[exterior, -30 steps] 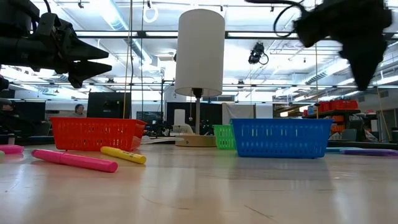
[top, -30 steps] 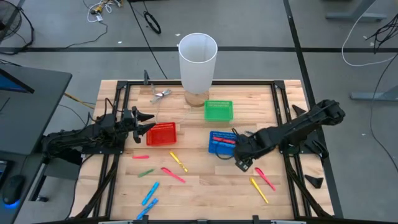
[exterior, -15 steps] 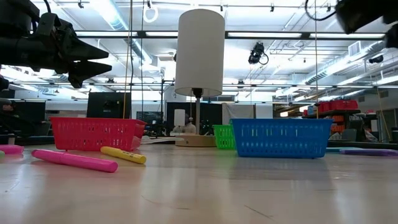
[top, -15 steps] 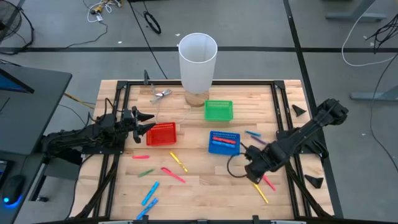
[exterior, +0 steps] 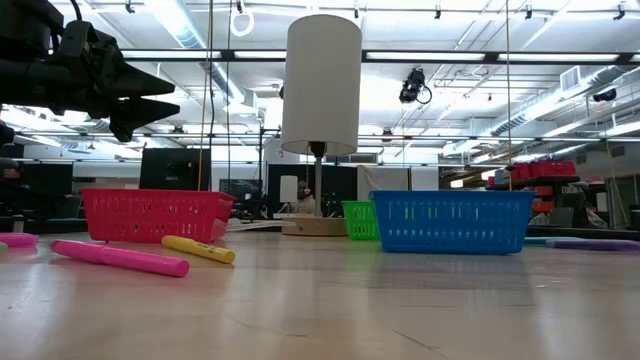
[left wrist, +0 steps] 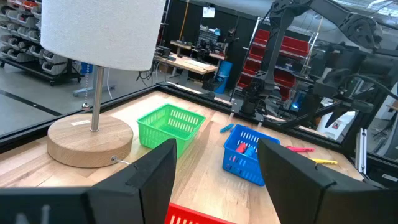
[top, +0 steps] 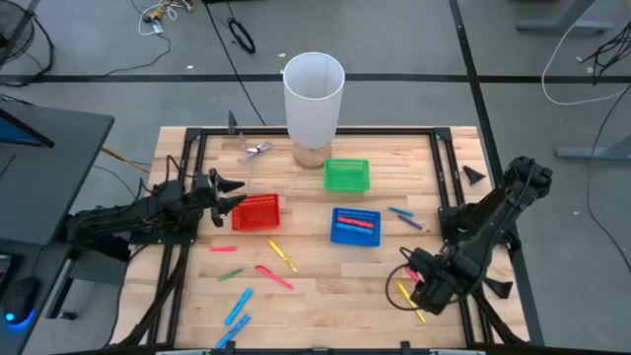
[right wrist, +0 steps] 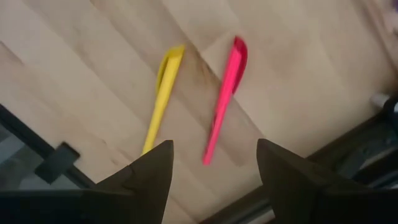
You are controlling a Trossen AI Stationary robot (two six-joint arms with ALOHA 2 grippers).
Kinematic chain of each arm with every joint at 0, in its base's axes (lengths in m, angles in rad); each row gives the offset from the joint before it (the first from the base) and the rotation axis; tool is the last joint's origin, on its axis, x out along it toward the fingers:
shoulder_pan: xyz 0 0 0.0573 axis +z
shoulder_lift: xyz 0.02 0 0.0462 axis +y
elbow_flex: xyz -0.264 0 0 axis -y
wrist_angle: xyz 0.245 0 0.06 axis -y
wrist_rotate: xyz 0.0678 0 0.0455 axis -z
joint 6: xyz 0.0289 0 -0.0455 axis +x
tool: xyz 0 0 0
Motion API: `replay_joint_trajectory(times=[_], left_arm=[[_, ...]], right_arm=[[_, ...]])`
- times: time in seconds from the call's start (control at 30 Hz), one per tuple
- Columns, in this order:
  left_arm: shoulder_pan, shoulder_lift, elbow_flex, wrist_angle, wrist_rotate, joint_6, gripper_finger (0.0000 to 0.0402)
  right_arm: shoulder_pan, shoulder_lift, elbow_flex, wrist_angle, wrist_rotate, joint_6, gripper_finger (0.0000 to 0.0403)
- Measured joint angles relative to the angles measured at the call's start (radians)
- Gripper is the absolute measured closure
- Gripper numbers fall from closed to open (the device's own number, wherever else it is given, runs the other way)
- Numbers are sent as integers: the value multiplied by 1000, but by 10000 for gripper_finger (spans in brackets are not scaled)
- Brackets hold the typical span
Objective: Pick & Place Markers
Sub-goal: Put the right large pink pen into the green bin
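Markers lie flat and scattered on the wooden table: yellow, pink, green and light blue ones near the middle-left. A yellow marker and a pink marker lie near the right near corner. My right gripper hovers open above those two, touching neither. It shows in the high view. My left gripper waits open in the air by the red basket. The blue basket holds red and blue markers.
A tall white lamp on a round wooden base stands at the far middle, with a green basket beside it. Blue and purple markers lie right of the blue basket. A black frame rail runs along the table's right edge.
My right gripper has moved from beside the blue basket toward the table's near right corner, and it now stands above the yellow and pink markers there. It has also left the low view. The left arm has kept still.
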Motion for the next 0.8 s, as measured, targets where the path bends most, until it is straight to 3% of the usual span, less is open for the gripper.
replay_joint_trajectory(times=[0.47,0.8], left_arm=[[0,0,0,0,0,0,170],[0,0,0,0,0,0,170]], right_arm=[[94,0,-5,-12,0,138,169],[67,1,-155,148,-43,139,169]])
